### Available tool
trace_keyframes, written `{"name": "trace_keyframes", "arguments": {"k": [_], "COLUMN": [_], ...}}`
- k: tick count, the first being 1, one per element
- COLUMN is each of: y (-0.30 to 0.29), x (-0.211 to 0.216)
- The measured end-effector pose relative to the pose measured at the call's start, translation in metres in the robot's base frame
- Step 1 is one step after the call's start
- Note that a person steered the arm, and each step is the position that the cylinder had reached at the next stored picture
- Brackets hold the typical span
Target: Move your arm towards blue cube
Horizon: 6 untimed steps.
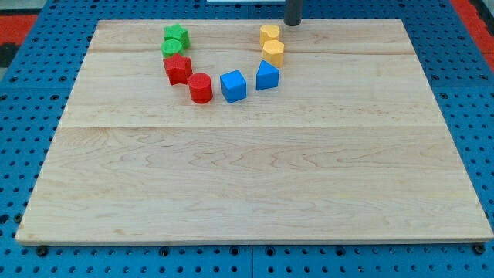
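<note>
While my tip [293, 24] sits at the top edge of the frame, just right of centre, it rests at the far rim of the surface [255, 177], a pale wooden board lying on a blue pegboard [23, 116]. Only the rod's lower stub shows; it is a plain dark rod, so this tool has nothing to spread or press together, and it pinches nothing.

Down and to the left of my tip, the blue cube [233, 86] sits in the upper middle of the frame, well apart from my tip. Just to its right, a blue wedge-like block [267, 76] stands close by but apart from it. Just to its left is a red cylinder [201, 88], and up-left of that a red star-like block [177, 69], the two nearly touching.

Above the red pair, two green blocks are packed together: one [177, 35] star-shaped, and one [171, 49] just below it, its shape unclear. Nearest my tip, to its lower left, two yellow blocks stand one above the other, the upper [269, 34] and the lower [273, 52], touching or nearly so.

No brand, label or writing can be read anywhere.
</note>
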State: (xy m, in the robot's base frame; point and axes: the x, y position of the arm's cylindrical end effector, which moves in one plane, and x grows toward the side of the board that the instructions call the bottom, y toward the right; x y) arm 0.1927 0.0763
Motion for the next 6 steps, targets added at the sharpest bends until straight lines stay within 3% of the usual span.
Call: {"name": "trace_keyframes", "arguments": {"k": [4,6], "y": [-0.034,-0.115], "x": [0.001,0.001]}}
